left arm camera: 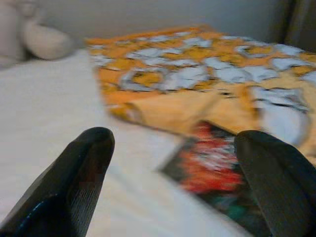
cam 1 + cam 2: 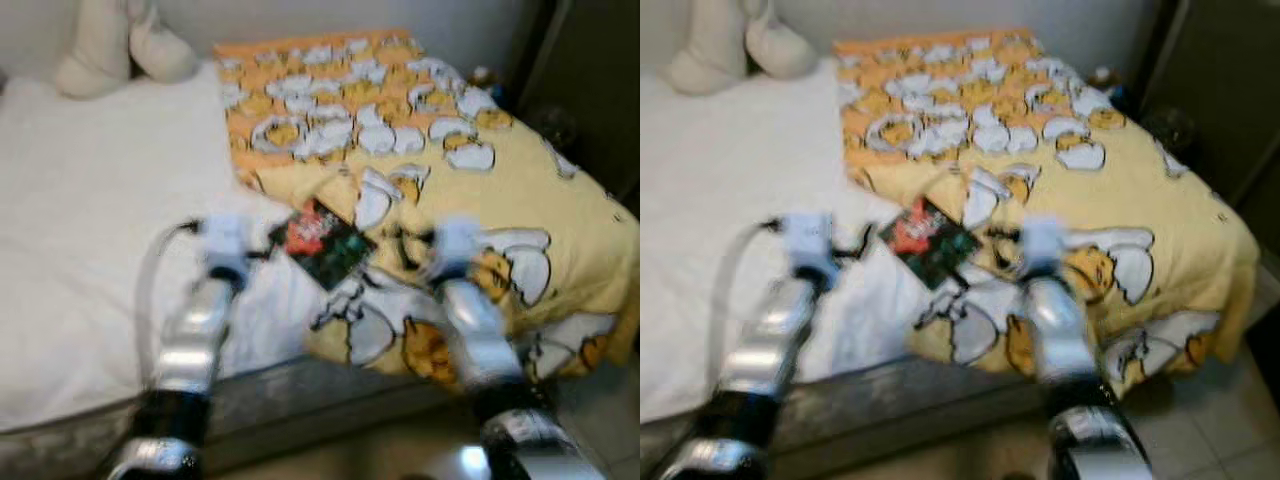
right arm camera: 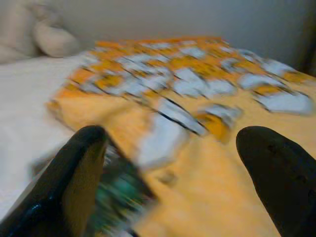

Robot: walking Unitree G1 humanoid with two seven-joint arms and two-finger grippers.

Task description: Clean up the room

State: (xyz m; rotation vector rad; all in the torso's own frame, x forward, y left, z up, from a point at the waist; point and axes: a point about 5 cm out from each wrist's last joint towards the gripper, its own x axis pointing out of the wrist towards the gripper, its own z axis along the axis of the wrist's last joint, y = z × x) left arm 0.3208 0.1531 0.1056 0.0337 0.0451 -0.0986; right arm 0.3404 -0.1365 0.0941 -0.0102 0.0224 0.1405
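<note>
A dark packet with red and green print (image 2: 322, 243) lies on the bed, at the edge of a yellow blanket with an egg pattern (image 2: 420, 150). Both silver arms reach over the near bed edge. My left gripper (image 1: 173, 182) hovers open just short of the packet (image 1: 217, 173), which shows between its black fingers (image 1: 79, 173). To the packet's right, my right gripper (image 3: 173, 173) is open above the blanket (image 3: 197, 98), and the packet (image 3: 118, 197) lies beside its finger.
The white sheet (image 2: 90, 220) covers the bed's left half. A cream stuffed toy (image 2: 110, 45) rests at the head by the wall. A dark cabinet (image 2: 590, 90) stands to the right, with tiled floor (image 2: 590, 400) below the bed's corner.
</note>
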